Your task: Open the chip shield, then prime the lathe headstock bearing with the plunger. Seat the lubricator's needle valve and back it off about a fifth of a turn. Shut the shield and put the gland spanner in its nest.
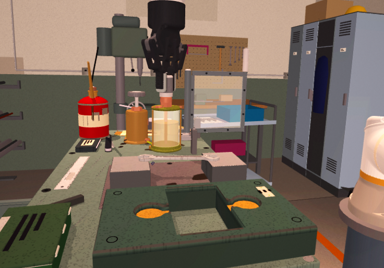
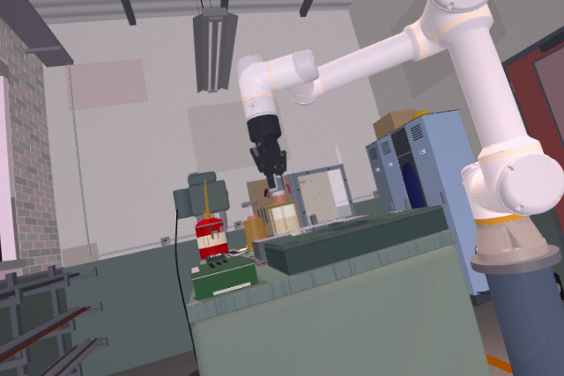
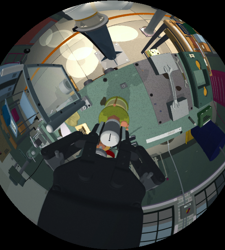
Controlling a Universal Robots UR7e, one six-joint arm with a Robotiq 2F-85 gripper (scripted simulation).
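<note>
The knurled needle valve knob [image 3: 110, 137] on top of the glass lubricator [image 1: 165, 127] is partly hidden between the fingers; a dark index line shows on its white cap. The lubricator, amber oil inside, stands at the back of the bench next to the brass plunger pump [image 1: 136, 121]. The clear chip shield [image 1: 218, 101] stands swung open to the right of it. The gland spanner [image 1: 179, 157] lies across two grey blocks, behind the green nest block [image 1: 204, 214] with its orange-floored recess. My gripper [image 1: 166, 84] points straight down over the lubricator and is open around the needle valve knob.
A drill press [image 1: 123, 57] stands behind the bench, with a red oil can [image 1: 93, 114] to its left. A steel rule [image 1: 72, 172] and a green box [image 1: 32, 233] lie at the near left. Lockers [image 1: 332, 95] and a trolley stand to the right.
</note>
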